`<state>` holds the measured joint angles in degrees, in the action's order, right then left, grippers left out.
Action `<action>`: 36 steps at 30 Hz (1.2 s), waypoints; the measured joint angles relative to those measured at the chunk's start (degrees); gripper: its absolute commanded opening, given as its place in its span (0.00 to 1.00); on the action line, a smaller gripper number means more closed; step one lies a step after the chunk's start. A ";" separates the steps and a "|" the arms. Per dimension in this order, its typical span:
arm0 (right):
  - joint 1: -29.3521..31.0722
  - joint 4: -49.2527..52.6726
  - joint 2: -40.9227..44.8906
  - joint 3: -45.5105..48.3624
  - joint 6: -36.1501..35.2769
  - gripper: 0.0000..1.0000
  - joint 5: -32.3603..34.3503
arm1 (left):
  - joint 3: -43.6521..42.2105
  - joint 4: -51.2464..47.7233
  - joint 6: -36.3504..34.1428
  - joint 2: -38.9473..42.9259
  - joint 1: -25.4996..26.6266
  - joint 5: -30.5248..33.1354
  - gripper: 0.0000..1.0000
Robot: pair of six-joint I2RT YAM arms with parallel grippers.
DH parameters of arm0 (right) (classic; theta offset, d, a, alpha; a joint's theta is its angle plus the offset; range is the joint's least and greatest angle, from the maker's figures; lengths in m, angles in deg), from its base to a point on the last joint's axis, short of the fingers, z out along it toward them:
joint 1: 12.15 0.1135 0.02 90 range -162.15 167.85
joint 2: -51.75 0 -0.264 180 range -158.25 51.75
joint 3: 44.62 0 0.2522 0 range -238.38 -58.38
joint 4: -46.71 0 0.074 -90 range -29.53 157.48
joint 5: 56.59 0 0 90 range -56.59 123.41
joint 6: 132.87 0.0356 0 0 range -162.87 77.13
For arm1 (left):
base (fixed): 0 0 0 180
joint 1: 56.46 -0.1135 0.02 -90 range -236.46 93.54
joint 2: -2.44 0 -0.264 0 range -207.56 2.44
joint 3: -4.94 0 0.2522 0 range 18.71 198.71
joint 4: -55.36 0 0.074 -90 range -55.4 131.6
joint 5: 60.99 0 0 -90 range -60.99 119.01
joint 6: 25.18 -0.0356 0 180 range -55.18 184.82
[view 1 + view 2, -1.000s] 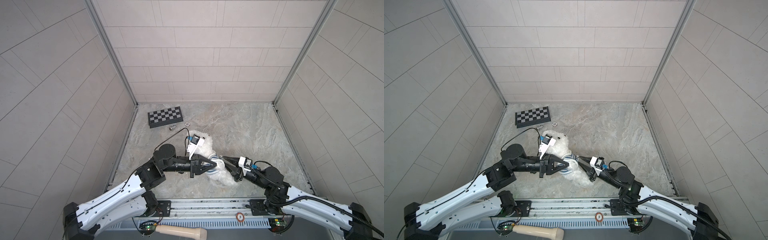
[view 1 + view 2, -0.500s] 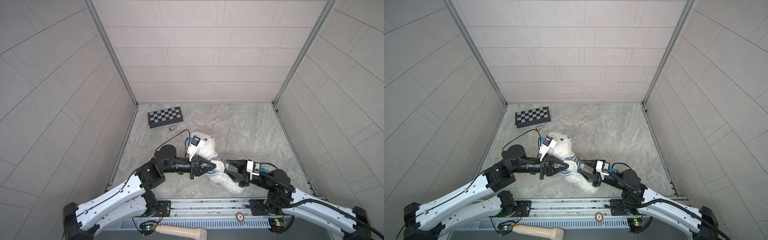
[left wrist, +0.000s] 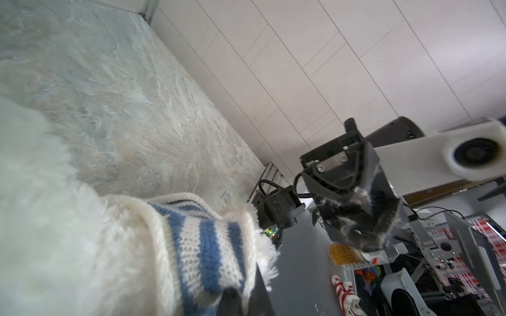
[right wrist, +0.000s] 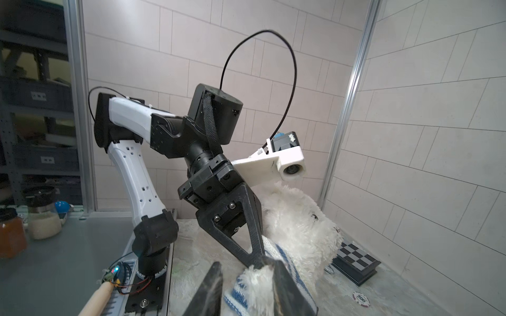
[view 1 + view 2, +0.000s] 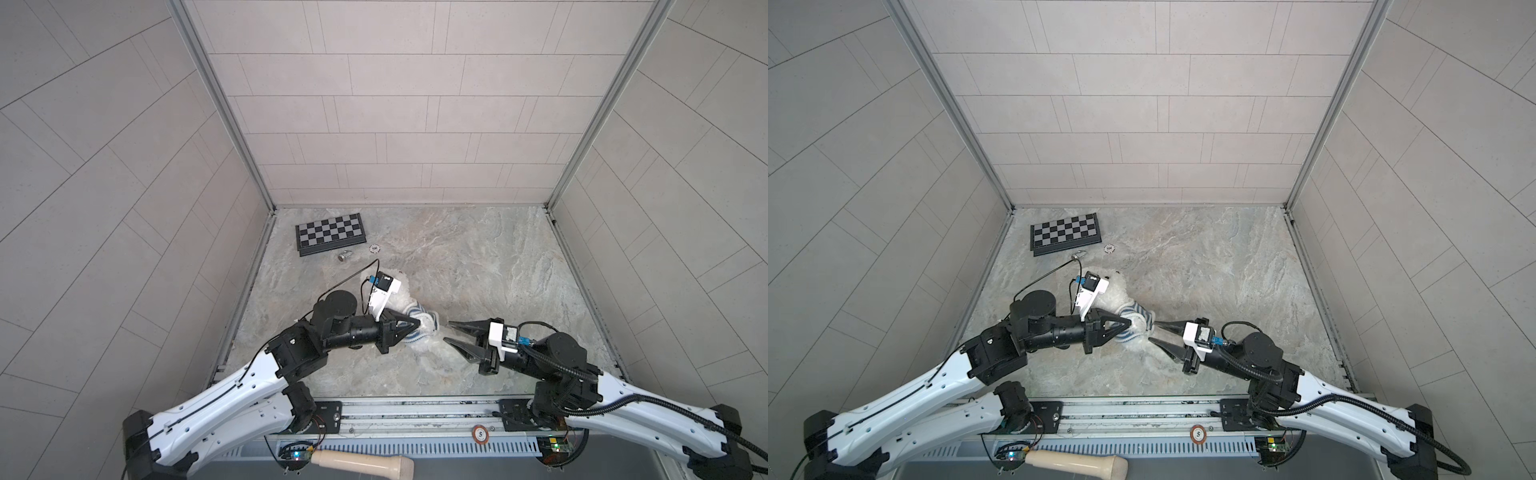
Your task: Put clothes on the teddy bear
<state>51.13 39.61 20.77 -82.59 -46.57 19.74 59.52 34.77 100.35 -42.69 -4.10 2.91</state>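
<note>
Near the middle of the marbled bench (image 5: 498, 270), toward its left front: the teddy bear (image 5: 407, 297), fluffy and white, lying partly hidden under the left arm's wrist camera (image 5: 384, 286) in both top views. Bunched around part of it: a blue-and-white striped shirt (image 5: 420, 314). Pinched fully closed on a fold of that shirt: the left tool (image 5: 415, 323), reaching in from the left, with knit squeezed between its fingers (image 3: 232, 301) in the left wrist view. Facing it from the right, nearly tip to tip and just beside the shirt's edge: the right tool (image 5: 449, 331), jaws parted to a moderate gap. In the right wrist view, white fur and a strip of shirt hem lying in that gap; no telling whether pressed or merely straddled. Well apart, at the bench's far left corner: a chessboard (image 5: 331, 232), with a poker chip (image 5: 375, 248) and a small metal piece (image 5: 344, 255) just in front of it.
</note>
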 measured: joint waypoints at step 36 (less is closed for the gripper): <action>4.92 11.10 -16.96 -6.69 -11.85 0.30 19.80 | -1.99 0.13 -0.61 -1.53 -0.22 4.90 0.00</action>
<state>56.05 50.72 3.81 -89.27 -58.42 39.54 57.53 34.90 99.74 -44.22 -4.32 7.80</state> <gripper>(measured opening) 0.284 0.070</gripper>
